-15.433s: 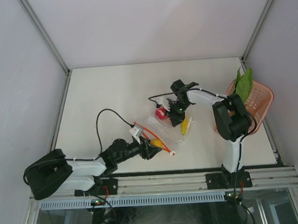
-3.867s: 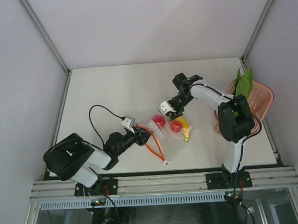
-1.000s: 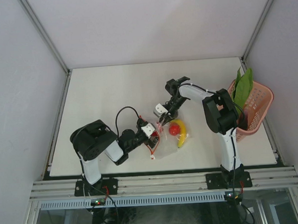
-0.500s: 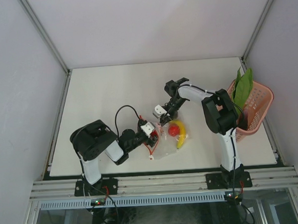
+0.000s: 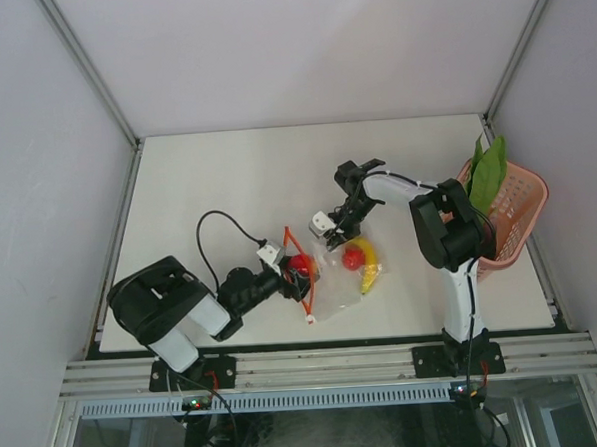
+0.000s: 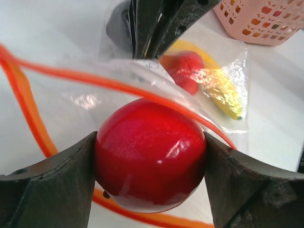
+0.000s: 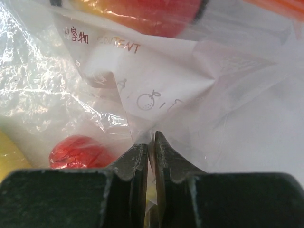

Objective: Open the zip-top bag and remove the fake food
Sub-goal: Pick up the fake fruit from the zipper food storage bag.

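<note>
The clear zip-top bag (image 5: 332, 282) lies on the table with its red-orange zipper strip (image 5: 304, 283) open at the left. My left gripper (image 5: 297, 268) is shut on a red round fruit (image 6: 150, 153), held at the bag's mouth (image 6: 142, 90). My right gripper (image 5: 336, 237) is shut on a fold of the bag's plastic (image 7: 153, 137) by the white label (image 7: 156, 90). Inside the bag lie another red fruit (image 5: 353, 257) and a yellow banana (image 5: 370, 266); both show in the left wrist view (image 6: 187, 69). A green leafy vegetable (image 5: 489, 171) stands in the pink basket.
The pink lattice basket (image 5: 518, 217) sits at the table's right edge, also in the left wrist view (image 6: 266, 21). The left arm's black cable (image 5: 219, 233) loops over the table. Walls close in the table at left, back and right.
My left gripper has shifted slightly toward the back and holds the red round fruit at the bag's mouth. The right gripper still pinches the bag and has shifted slightly left.
</note>
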